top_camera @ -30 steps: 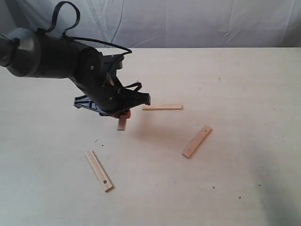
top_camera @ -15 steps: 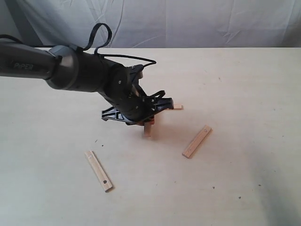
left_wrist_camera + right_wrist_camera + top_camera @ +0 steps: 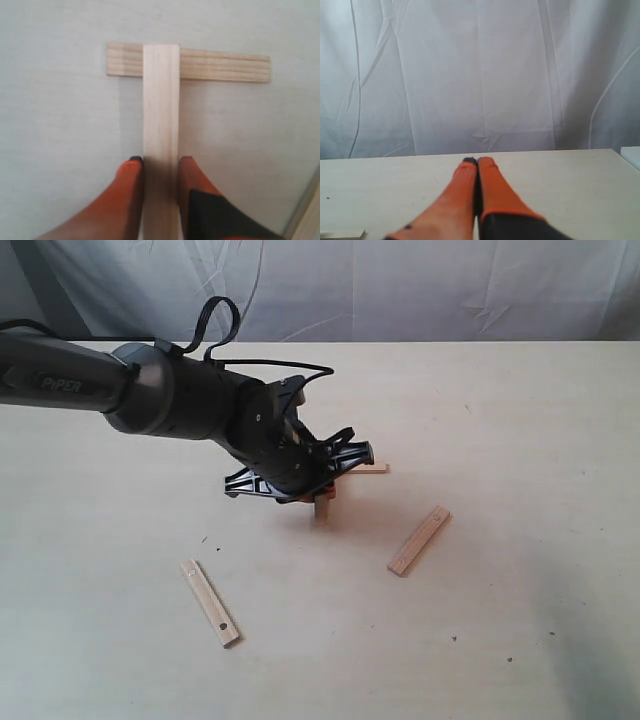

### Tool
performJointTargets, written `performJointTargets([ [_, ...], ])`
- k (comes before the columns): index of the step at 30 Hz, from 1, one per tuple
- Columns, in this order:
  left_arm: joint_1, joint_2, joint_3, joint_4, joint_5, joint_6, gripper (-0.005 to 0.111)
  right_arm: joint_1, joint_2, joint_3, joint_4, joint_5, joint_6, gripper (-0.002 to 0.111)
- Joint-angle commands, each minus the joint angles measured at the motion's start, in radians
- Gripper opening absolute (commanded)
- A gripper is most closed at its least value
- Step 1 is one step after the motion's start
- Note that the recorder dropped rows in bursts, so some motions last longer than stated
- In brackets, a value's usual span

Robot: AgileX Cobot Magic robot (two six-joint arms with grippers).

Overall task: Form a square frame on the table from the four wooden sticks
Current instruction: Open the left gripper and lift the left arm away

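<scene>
My left gripper [image 3: 320, 498] is shut on a wooden stick [image 3: 161, 110], its orange fingers [image 3: 131, 172] pressing both long edges. The held stick's far end lies across a second stick [image 3: 225, 66] near one of its ends, at a right angle; in the exterior view only that stick's right end [image 3: 372, 468] shows past the arm. A third stick [image 3: 419, 539] lies slanted to the right on the table [image 3: 500, 420]. A fourth stick [image 3: 210, 602], with dark holes, lies at the front left. My right gripper [image 3: 477, 161] is shut on nothing above the table and is out of the exterior view.
The black left arm [image 3: 150, 395] with its looping cable reaches in from the left edge. A white cloth backdrop [image 3: 400, 285] hangs behind the table's far edge. A pale flat edge [image 3: 340, 234] shows low in the right wrist view.
The left gripper has carried its stick to the right, from beside the far stick to over that stick's left end. The other three sticks have not moved.
</scene>
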Motion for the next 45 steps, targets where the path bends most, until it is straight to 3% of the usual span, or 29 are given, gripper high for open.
performJointTargets([
  [1,-0.005,0.002,-0.006,-0.005,-0.01,-0.005,0.0,-0.004,-0.006,0.002,0.002,-0.005,0.001,0.0],
  [10,-0.003,0.002,-0.006,0.016,-0.014,-0.005,0.003,-0.004,-0.006,0.002,0.004,-0.005,0.001,0.0],
  [20,-0.001,0.012,-0.006,0.017,-0.033,-0.005,0.039,-0.004,-0.006,0.002,0.004,-0.005,0.001,0.0],
  [24,-0.001,0.017,-0.006,0.017,-0.031,-0.012,0.043,-0.004,-0.006,0.002,0.004,-0.005,0.001,0.0],
  [28,-0.001,-0.001,-0.007,0.015,-0.005,-0.014,0.043,-0.004,-0.006,0.002,0.009,-0.006,0.001,0.0],
  [32,-0.001,-0.066,-0.023,0.131,0.08,-0.001,0.039,-0.004,-0.006,0.002,0.177,-0.025,0.047,0.0],
  [39,0.01,-0.223,-0.026,0.466,0.327,0.002,0.0,-0.004,-0.006,0.002,0.297,0.058,0.047,-0.001],
  [45,0.091,-0.334,0.017,0.454,0.365,0.088,0.0,-0.004,0.073,-0.16,0.355,0.289,0.051,-0.001],
])
